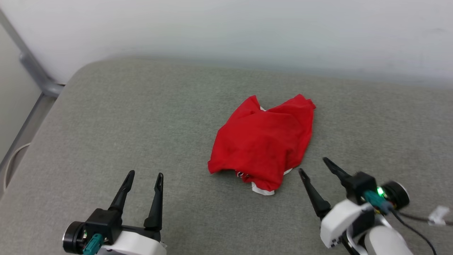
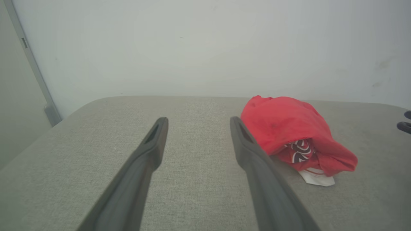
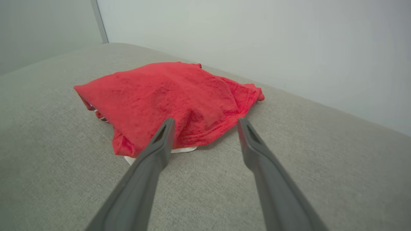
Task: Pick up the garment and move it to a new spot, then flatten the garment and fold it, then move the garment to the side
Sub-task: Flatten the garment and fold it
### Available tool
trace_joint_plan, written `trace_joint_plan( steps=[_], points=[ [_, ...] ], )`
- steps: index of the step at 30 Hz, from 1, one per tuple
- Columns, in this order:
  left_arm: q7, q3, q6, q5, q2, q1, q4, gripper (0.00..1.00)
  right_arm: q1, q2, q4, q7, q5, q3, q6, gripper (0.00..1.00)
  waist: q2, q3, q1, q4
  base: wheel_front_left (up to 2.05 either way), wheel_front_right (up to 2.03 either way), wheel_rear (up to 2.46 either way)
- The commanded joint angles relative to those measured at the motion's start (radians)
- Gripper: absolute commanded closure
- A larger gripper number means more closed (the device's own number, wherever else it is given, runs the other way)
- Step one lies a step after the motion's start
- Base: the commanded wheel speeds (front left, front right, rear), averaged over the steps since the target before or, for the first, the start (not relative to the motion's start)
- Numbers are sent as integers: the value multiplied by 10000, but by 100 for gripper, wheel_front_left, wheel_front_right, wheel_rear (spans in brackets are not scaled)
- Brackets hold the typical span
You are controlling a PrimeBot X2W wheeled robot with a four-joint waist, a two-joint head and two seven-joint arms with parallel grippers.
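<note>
The garment (image 1: 263, 141) lies crumpled in a red heap near the middle of the grey cushioned surface (image 1: 141, 117), with a bit of white sleeve and striped trim poking out at its near edge. My right gripper (image 1: 314, 165) stands open just right of the heap's near corner, apart from it, with nothing between its fingers. In the right wrist view the garment (image 3: 167, 99) lies just beyond my open fingertips (image 3: 167, 126). My left gripper (image 1: 145, 174) is open at the lower left, well clear of the cloth. The left wrist view shows the garment (image 2: 289, 128) off to the right.
A pale wall (image 1: 247, 32) runs along the far edge of the surface. A grey metal post (image 1: 33, 67) stands at the far left corner. A black cable (image 1: 414, 219) trails from my right wrist.
</note>
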Motion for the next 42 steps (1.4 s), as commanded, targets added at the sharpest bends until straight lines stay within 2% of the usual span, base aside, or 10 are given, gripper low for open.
trace_joint_plan(
  steps=[1,9,13,18,24,26,27,32,38,42],
  points=[
    [-26,46,-112,104,-124,-175,80,0,-508,-301,83,454,272,503,-10,0,0,224,0,294,0,0,0],
    [-26,266,-512,427,-606,-390,429,0,-2793,-1929,707,3970,2450,3898,-10,0,0,562,0,1102,0,0,0],
    [-26,312,-637,518,-736,-458,491,0,-3764,-2402,927,5037,3448,4904,-12,0,0,718,0,1463,0,0,0],
    [-27,337,-728,572,-900,-553,550,0,-4593,-2613,1472,6225,4156,5905,-10,0,0,947,0,1805,0,0,0],
    [-27,220,-784,600,-993,-683,649,0,-5162,-2745,2281,6758,4611,6869,-12,0,0,1184,0,2141,0,0,0],
    [-27,219,-805,608,-1025,-717,671,0,-5186,-2809,2627,6879,4736,7231,-12,37,0,1200,0,2186,0,0,0],
    [-27,235,-812,613,-1035,-728,680,0,-5177,-2866,2750,6882,4804,7420,-12,100,0,1192,0,2190,0,0,0],
    [-27,460,-817,663,-1063,-604,749,0,-5198,-3162,2940,6558,5316,7662,-15,100,0,952,0,1918,0,0,0],
    [-27,705,-828,758,-1069,-375,758,0,-4989,-3756,2555,6162,5561,7066,-15,100,0,426,0,1162,0,0,0],
    [-27,768,-831,784,-1072,-298,748,0,-4648,-4436,2128,6217,5435,6394,-13,100,0,245,0,635,0,0,0]
  ],
)
